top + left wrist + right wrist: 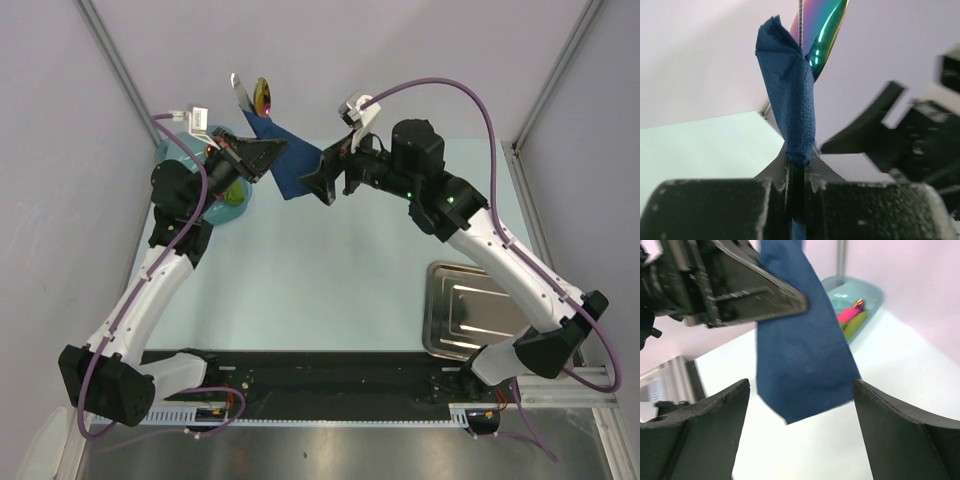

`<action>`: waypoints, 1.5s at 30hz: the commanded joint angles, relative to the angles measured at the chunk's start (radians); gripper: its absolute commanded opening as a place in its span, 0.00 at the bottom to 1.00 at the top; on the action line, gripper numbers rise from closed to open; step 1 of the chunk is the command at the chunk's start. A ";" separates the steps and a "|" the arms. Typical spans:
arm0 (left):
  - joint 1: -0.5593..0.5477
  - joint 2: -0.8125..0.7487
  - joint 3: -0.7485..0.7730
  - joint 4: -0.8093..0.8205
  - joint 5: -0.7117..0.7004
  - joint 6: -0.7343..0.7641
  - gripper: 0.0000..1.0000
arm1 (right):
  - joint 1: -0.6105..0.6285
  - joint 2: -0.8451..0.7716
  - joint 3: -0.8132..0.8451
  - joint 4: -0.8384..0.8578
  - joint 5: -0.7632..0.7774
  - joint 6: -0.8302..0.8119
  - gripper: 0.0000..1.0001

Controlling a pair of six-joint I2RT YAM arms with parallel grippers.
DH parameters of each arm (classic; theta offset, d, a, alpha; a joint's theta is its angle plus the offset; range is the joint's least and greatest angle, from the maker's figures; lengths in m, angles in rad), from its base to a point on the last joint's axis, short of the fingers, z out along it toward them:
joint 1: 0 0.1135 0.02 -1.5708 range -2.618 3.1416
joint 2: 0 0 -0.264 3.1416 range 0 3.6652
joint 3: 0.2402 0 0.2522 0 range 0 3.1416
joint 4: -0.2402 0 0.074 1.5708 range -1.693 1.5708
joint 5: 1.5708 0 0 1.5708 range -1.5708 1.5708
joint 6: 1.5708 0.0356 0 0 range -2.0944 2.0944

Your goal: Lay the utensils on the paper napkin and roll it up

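My left gripper (pixel 272 152) is raised at the back of the table and shut on the navy paper napkin (pixel 293 172), which hangs from it as a loose fold. In the left wrist view the napkin (pixel 790 100) is pinched between the closed fingers (pixel 799 165) and wraps the utensils. A shiny iridescent gold spoon bowl (pixel 826 35) sticks out of its top. The utensil ends (pixel 262 96) also show in the top view. My right gripper (pixel 318 182) is open and empty, facing the hanging napkin (pixel 805 350) with its jaws on either side and a little short of it.
A pale teal tub (pixel 238 205) sits behind the left arm, holding a pink piece (pixel 846 316) and a lime-green piece (pixel 852 326). A steel tray (pixel 475 310) lies at the right front. Grey walls close off the back and both sides.
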 commanded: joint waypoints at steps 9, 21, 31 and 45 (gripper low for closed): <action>-0.035 -0.065 0.073 -0.085 -0.095 0.106 0.00 | 0.146 -0.030 0.014 0.060 0.157 -0.196 0.85; -0.038 -0.088 0.010 0.068 -0.039 -0.010 0.00 | 0.136 -0.014 -0.030 0.131 0.041 -0.138 0.83; -0.040 -0.082 -0.008 0.153 0.004 -0.082 0.00 | 0.082 -0.016 -0.061 0.198 -0.096 -0.046 0.64; -0.049 -0.044 -0.030 0.295 0.093 -0.185 0.00 | 0.056 -0.010 -0.052 0.228 -0.223 0.023 0.54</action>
